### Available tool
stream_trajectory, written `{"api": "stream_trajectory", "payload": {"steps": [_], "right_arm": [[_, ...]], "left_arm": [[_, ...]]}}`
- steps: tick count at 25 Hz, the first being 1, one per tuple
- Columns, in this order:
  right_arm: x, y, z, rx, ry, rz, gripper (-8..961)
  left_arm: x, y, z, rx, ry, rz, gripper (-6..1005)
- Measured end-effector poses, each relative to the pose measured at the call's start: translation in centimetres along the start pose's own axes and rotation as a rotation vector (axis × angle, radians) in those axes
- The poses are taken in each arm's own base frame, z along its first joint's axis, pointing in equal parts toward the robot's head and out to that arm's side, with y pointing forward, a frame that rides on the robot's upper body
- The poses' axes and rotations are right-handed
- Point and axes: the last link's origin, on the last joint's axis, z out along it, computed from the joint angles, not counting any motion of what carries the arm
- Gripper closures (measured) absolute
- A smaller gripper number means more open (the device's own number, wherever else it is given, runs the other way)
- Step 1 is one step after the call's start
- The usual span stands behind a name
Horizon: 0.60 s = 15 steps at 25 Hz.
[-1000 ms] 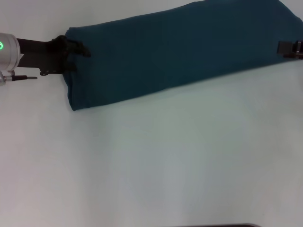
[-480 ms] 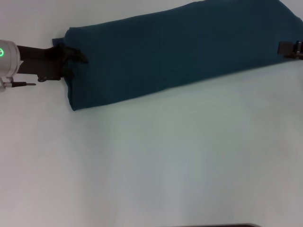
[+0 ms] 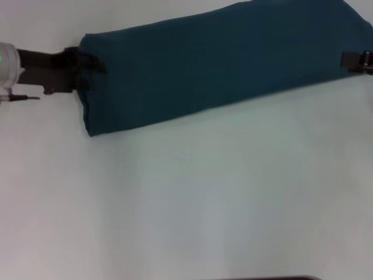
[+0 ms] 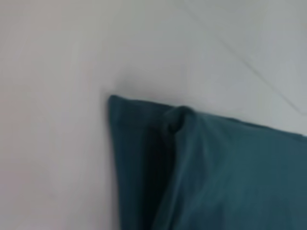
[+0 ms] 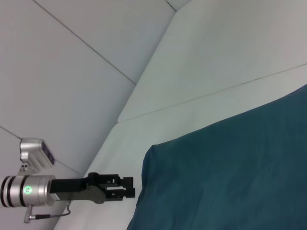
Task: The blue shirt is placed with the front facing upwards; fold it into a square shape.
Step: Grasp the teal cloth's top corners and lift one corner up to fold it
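White worktop: the blue shirt, a long folded band, lies along its far edge. Left gripper and right gripper touch its ends; whether either grips, I cannot tell. An uneven pull could skew the fold.

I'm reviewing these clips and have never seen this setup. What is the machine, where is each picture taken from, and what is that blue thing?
It is a two-armed robot. The head view looks down on a white table. On it lies the blue shirt, folded into a long band. The left gripper is at one end of the band and the right gripper at the other. The other two pictures come from cameras on the wrists: the left shows a shirt corner, the right shows the shirt and the left arm.
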Motion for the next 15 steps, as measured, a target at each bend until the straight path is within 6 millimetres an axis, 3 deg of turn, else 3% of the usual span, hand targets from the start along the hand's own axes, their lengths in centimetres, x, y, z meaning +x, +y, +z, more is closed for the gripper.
{"api": "stream_trajectory", "payload": {"steps": [9, 15], "right_arm": [[0.0, 0.1, 0.1, -0.005, 0.009, -0.002, 52], [0.1, 0.1, 0.1, -0.003, 0.01, -0.005, 52]], "left_arm": [[1.0, -0.3, -1.7, 0.014, -0.059, -0.095, 417], [1.0, -0.7, -1.2, 0.031, -0.075, -0.126, 417]]}}
